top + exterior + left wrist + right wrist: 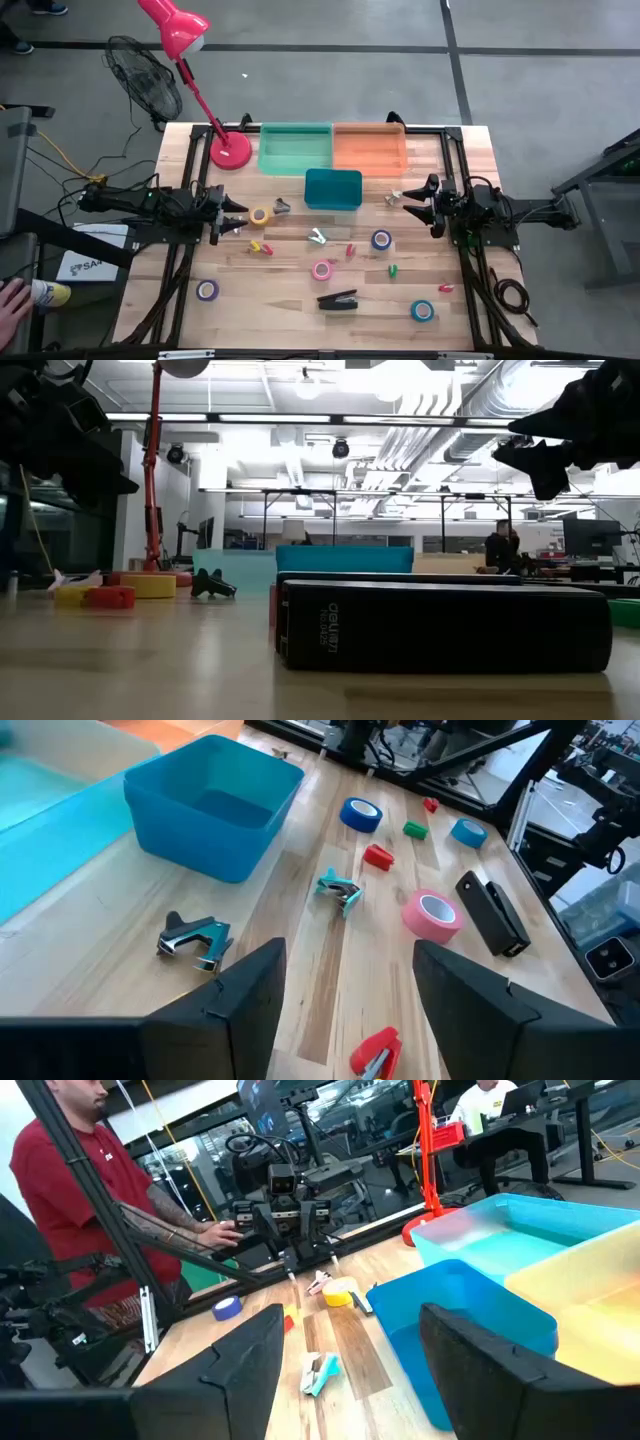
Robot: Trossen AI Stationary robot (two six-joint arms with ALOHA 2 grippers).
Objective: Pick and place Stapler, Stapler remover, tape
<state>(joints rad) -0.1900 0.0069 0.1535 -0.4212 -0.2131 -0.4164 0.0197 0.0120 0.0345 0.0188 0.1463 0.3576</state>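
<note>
Several kinds of item wait. Near the table's front edge lies the black stapler (338, 299), with tape rolls (322, 270) scattered around it and a dark staple remover (282, 206) by the blue bin (333, 189). Both the left gripper (234, 213) and right gripper (408, 199) hover open, holding nothing. A good first grasp probably spans the stapler's narrow width.

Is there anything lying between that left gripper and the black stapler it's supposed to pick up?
Yes. From the left gripper, the straight line across the table to the stapler runs by a small red-and-yellow piece and close to the pink tape roll. Both are low and small. From above, nothing visible blocks the stapler.
</note>
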